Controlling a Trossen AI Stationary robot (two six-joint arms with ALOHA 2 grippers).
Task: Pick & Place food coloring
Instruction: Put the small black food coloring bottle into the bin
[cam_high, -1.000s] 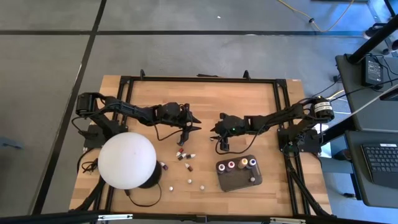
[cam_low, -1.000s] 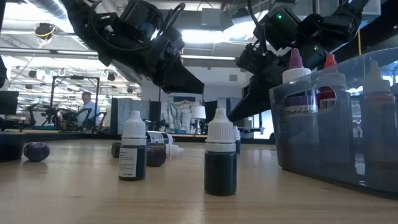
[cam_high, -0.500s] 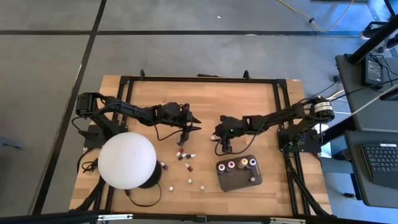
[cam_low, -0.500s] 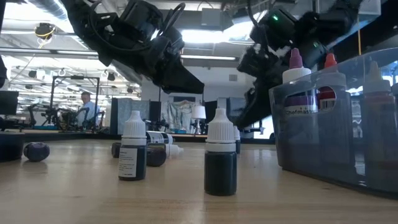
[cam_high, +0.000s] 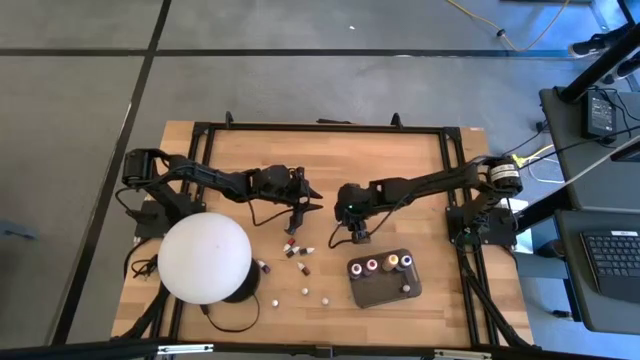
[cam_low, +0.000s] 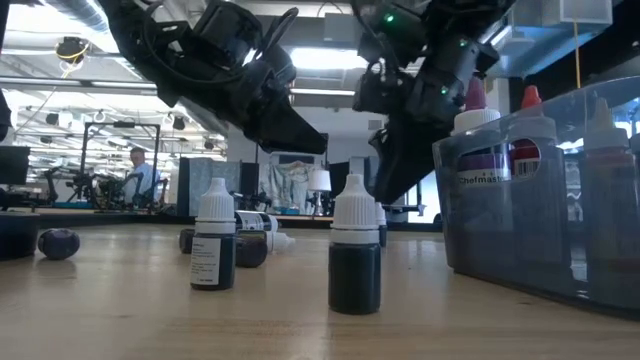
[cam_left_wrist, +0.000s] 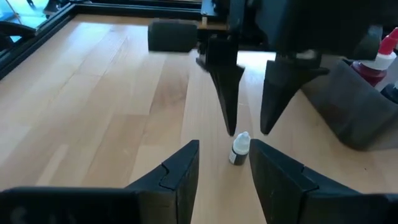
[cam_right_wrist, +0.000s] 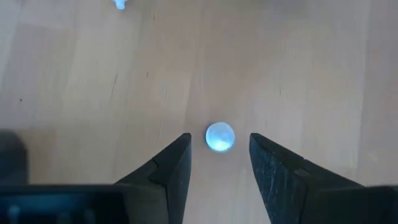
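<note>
Right gripper swings in over a lone bottle

The right gripper (cam_right_wrist: 217, 163) has shifted leftward and now points down, jaws open astride a white-capped bottle (cam_right_wrist: 219, 136) standing near the tray (cam_high: 385, 288); farther off, the left gripper (cam_high: 308, 197) waits open, unmoved

Up top, the high camera looks straight down on the whole worktop (cam_high: 400, 150), far enough back to take in grey floor all round. The low camera sits at worktop height, facing level across into the room behind, with a standing bottle (cam_low: 354, 245) very close to its lens and the tray (cam_low: 540, 195) filling three o'clock. The left wrist camera looks forward and down past its own fingers (cam_left_wrist: 171, 174) at a small bottle (cam_left_wrist: 239, 148), the right arm's fingers (cam_left_wrist: 227, 93) beyond it at twelve. The right wrist camera stares straight down on that same bottle's white cap (cam_right_wrist: 219, 136), very near.
</note>
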